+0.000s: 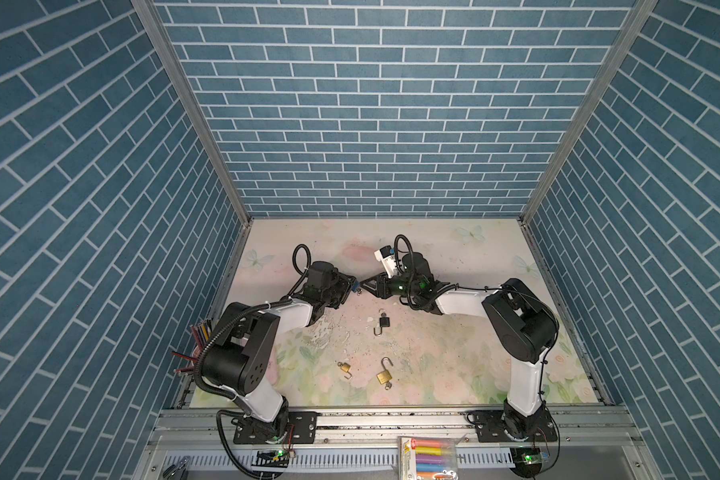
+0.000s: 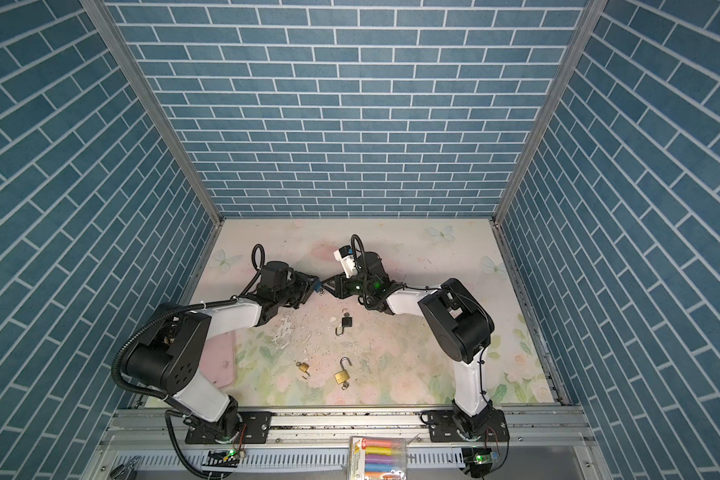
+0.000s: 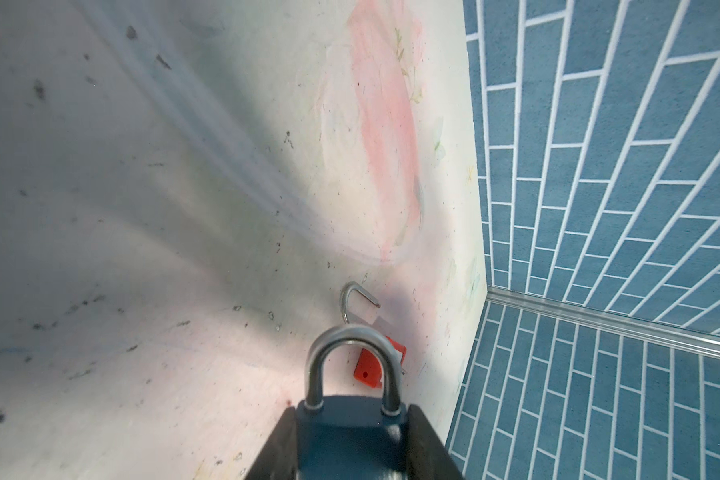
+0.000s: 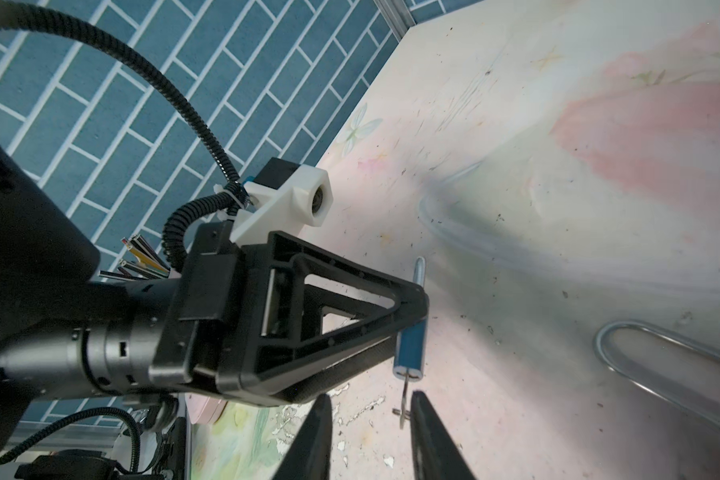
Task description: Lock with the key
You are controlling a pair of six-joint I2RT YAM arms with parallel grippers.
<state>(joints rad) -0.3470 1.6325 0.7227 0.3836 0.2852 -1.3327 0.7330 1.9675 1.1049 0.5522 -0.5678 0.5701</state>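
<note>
So the left claw point(image 4: 406, 320) is clamped on the small blue padlock with the silver shackle point(image 3: 350, 432) and holds it up off the floral-print worktop point(image 1: 454, 353), out near the middle. In the left wrist view both shackle legs look seated in the body. The thin silver key point(image 4: 405, 395) sticks out of the bottom of the lock. The right claw point(image 4: 371, 399) is right under it with its fingers apart, one on each side of the key and not pinching it yet as far as I can tell.

Stuff I'd worry about from here:

- The key isn't centred in the gap, it sits much closer to one finger point(image 4: 429, 428). If the claw shuts like that, the near finger probably hits first and levers the key sideways in the keyway.
- The key is skinny and flat. A grip on just its end could slip the moment it gets twisted.
- The left claw only squeezes the lock body from two sides. Turning torque could spin the padlock in that grip, or pop it out onto the worktop.
- The two claws are nearly nose to nose in both top views, so any wrist roll risks them bumping.

The red padlock with an open shackle point(image 3: 368, 370) lying underneath isn't in the way.
</note>
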